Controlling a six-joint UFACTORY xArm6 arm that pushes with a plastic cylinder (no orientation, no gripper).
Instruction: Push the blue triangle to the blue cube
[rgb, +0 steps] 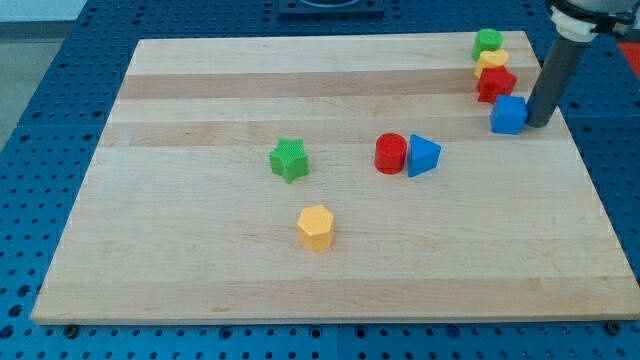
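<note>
The blue triangle (423, 156) lies right of the board's middle, touching a red cylinder (390, 153) on its left. The blue cube (508, 115) sits near the board's right edge, up and to the right of the triangle. My tip (538, 124) stands just to the right of the blue cube, close against it. The rod rises from there toward the view's top right.
A green block (488, 42), a yellow block (492, 61) and a red block (495, 83) stand in a column just above the blue cube. A green star (289, 159) lies left of centre. A yellow hexagon (315, 227) lies below it. The wooden board (200, 270) rests on a blue perforated table.
</note>
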